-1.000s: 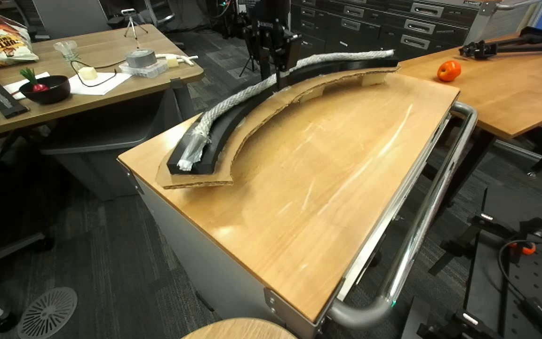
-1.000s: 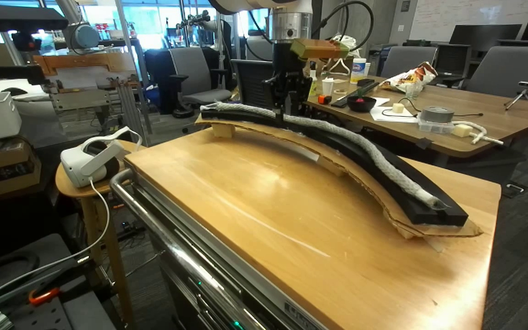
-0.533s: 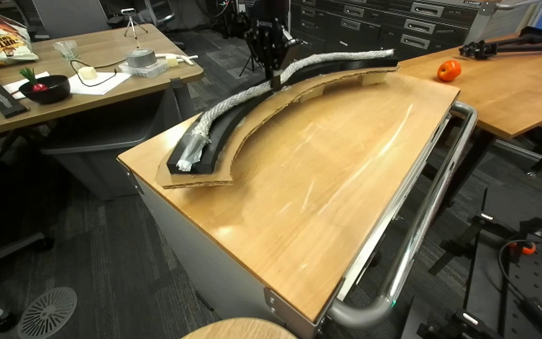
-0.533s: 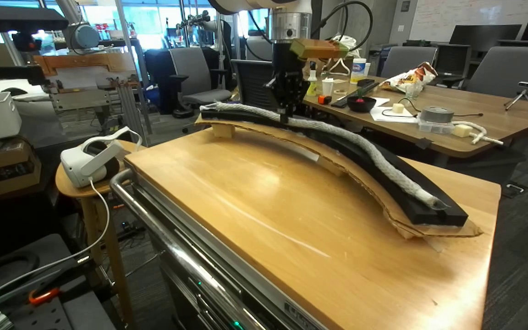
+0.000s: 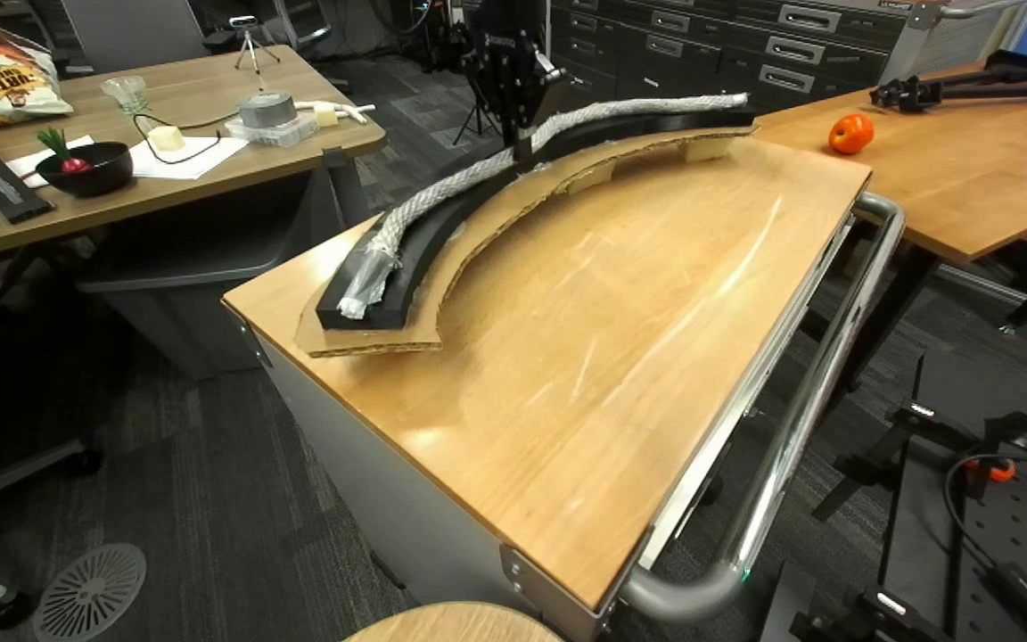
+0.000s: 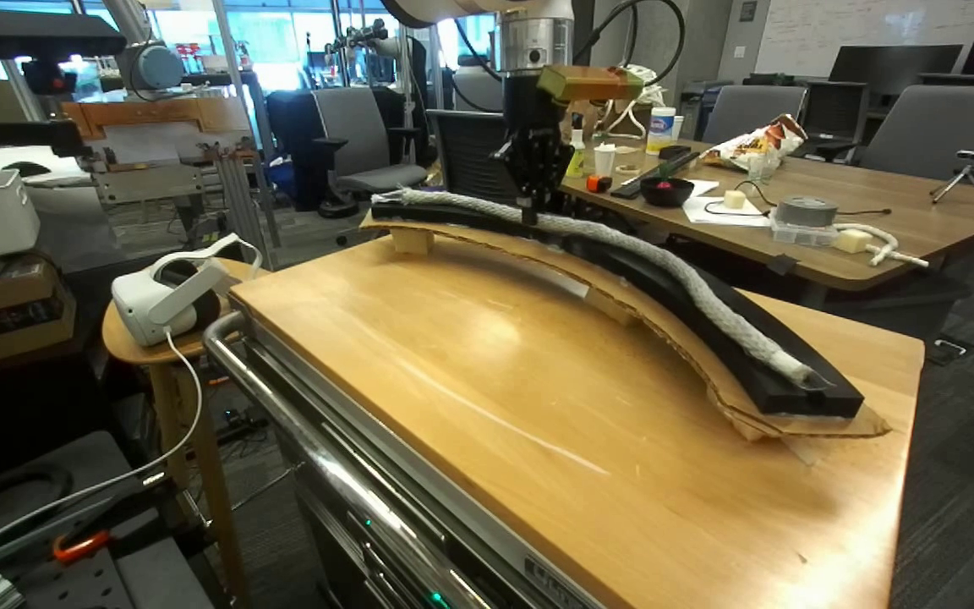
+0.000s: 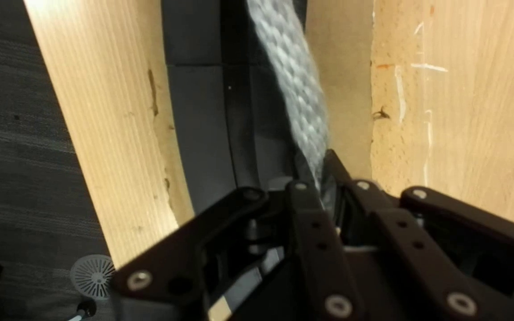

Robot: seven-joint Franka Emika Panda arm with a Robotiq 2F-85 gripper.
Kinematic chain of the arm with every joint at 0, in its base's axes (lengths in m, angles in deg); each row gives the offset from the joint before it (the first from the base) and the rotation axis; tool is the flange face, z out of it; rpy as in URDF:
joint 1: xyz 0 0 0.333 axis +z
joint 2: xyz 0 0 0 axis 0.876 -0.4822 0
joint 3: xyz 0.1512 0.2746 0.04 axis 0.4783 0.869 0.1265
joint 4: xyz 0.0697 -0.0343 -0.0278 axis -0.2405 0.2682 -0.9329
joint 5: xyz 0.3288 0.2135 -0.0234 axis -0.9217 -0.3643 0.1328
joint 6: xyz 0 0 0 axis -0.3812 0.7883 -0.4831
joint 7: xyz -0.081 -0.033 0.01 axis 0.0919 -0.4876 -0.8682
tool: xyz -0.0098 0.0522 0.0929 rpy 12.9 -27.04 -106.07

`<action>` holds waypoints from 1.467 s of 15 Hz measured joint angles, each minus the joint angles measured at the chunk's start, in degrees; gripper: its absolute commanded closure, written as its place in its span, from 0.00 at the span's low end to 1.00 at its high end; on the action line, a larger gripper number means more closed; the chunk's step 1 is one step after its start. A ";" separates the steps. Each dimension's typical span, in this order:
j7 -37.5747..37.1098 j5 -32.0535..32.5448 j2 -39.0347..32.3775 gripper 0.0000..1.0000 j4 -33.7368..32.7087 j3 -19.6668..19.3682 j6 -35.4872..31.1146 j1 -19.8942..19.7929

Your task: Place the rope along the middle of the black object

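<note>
Room: dark grey carpet (image 5: 201, 481) surrounds a light-wood bench (image 5: 513, 428) with a polished metal rail (image 5: 815, 392) down one long edge.
Bench edge opposite the rail: a long black arc-shaped track (image 7: 205, 125) bows towards it on a brown corrugated cardboard base (image 7: 346, 102), one end near a corner.
Along the track: a thick light-grey braided rope (image 7: 300, 89) runs nearly its whole length, both ends looking roughly central; around mid-length it lies to the rail side of the bare channel (image 7: 242, 129), and whether it touches the track there cannot be told.
Mid-rope: the black two-fingered gripper (image 7: 317, 167) is drawn in tight, its fingertips pinching the rope from both sides.
Channel risk: released here, the rope would probably settle along the track's inner rim, because the grip looks to be off the middle line.
Rope-end risk: too strong a pull outward could draw the ends back along the arc, as nothing seems to pin them.
Cardboard risk: fingertips set down this near the inner edge might snag it and shift the whole track.
</note>
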 measured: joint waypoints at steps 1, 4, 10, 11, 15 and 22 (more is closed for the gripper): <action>0.00 0.93 -0.09 0.97 -0.17 0.00 -0.02 0.19; 0.00 3.51 -0.70 0.97 -0.57 0.02 -0.29 0.86; 0.00 6.93 -2.35 0.97 -2.12 0.14 -1.10 2.02; 0.02 6.95 -2.50 0.97 -2.32 0.24 -1.15 2.03; 0.06 6.92 -2.65 0.97 -2.64 0.45 -1.18 2.01; 0.02 6.62 -2.90 0.97 -3.10 0.48 -1.49 1.77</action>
